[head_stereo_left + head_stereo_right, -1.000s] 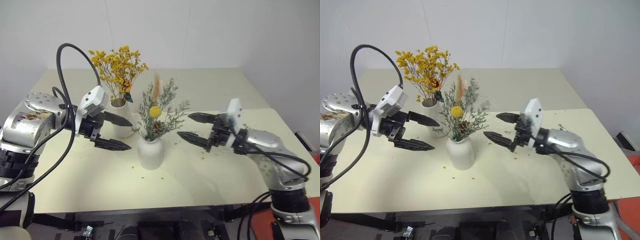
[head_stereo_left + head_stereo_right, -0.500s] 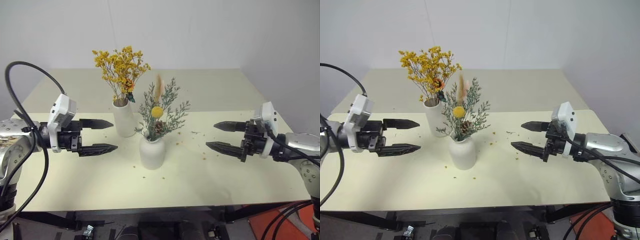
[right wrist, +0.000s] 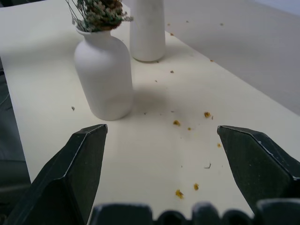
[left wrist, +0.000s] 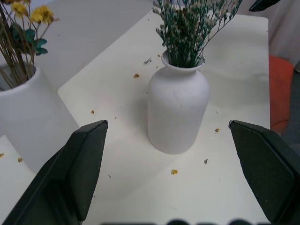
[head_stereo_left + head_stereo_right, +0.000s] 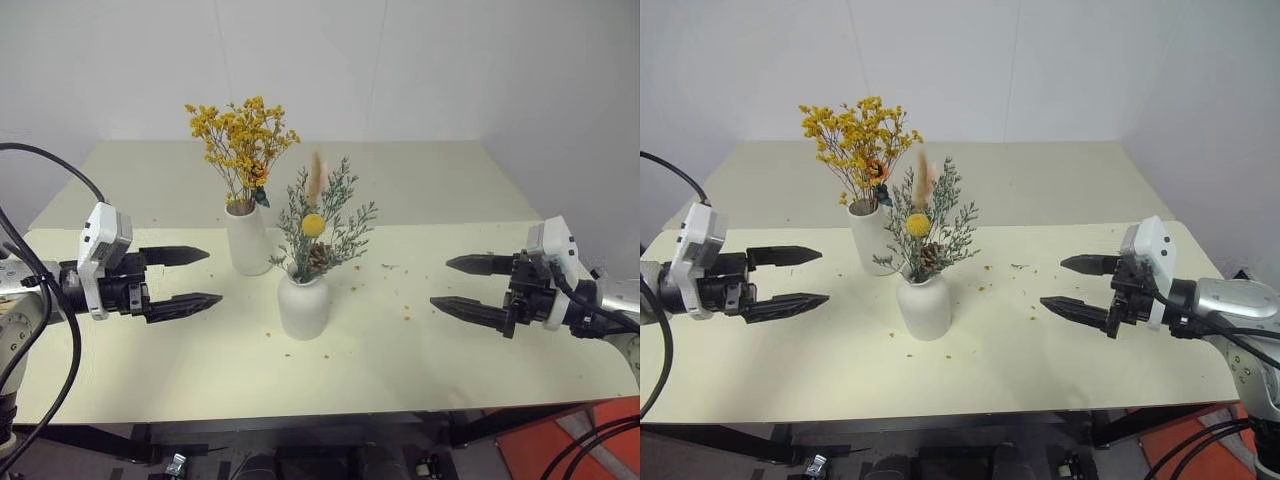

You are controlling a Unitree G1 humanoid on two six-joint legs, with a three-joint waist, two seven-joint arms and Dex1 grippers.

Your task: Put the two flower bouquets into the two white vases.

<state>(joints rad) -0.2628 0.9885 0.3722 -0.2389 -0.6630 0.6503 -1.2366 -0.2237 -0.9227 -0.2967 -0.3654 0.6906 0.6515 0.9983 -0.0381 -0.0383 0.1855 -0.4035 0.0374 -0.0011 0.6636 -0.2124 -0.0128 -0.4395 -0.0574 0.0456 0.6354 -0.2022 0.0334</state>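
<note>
Left eye view: yellow bouquet (image 5: pixel 242 135) in tall vase (image 5: pixel 247 238), grey-green bouquet (image 5: pixel 322 222) in round vase (image 5: pixel 303 305), mid-table. Left gripper (image 5: pixel 185 277) and right gripper (image 5: pixel 462 284) gape empty near side edges. Risk: inward swing topples vases; stem depth probably adequate, unclear.

table (image 5: pixel 420 180): pale yellow | on it: two white vases (image 5: pixel 303 305), petal crumbs (image 5: pixel 406 318)
</note>
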